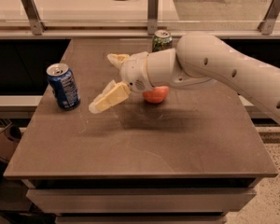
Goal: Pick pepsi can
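The pepsi can point(63, 86), blue with white markings and a silver top, stands upright near the left edge of the brown table point(144, 143). My gripper point(102, 82) hangs above the table to the right of the can, a short gap away, pointing left toward it. Its two cream fingers are spread wide, one finger point(109, 98) low and near, the other point(117, 59) higher and farther back. Nothing is between them.
A green can point(161, 40) with a silver top stands at the table's far edge behind my arm. An orange-red round fruit point(156, 94) lies on the table under my wrist. A glass-railed ledge runs behind the table.
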You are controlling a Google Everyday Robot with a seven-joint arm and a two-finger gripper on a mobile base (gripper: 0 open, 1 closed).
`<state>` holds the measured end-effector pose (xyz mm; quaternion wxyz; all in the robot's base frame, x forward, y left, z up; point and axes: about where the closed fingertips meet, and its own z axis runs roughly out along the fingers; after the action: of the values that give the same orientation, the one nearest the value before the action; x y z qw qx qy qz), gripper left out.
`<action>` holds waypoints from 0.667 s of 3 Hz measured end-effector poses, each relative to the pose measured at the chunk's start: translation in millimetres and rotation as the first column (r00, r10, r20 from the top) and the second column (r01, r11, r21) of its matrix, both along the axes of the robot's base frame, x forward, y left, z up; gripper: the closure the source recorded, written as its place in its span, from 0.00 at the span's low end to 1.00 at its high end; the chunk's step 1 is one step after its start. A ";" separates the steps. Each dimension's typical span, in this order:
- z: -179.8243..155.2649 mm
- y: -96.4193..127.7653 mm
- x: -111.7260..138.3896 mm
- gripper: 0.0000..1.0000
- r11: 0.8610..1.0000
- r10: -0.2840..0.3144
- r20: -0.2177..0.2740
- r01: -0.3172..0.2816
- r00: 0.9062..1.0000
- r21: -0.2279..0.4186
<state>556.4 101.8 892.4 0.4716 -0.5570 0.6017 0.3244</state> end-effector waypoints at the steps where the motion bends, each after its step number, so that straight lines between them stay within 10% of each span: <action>1: -10.9 21.9 -0.1 0.00 1.000 0.017 -0.012 -0.016 1.000 0.023; 2: -13.7 44.5 -6.3 0.00 0.999 0.020 -0.014 -0.019 1.000 0.037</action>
<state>550.1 146.4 878.8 0.4745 -0.5517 0.5934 0.3440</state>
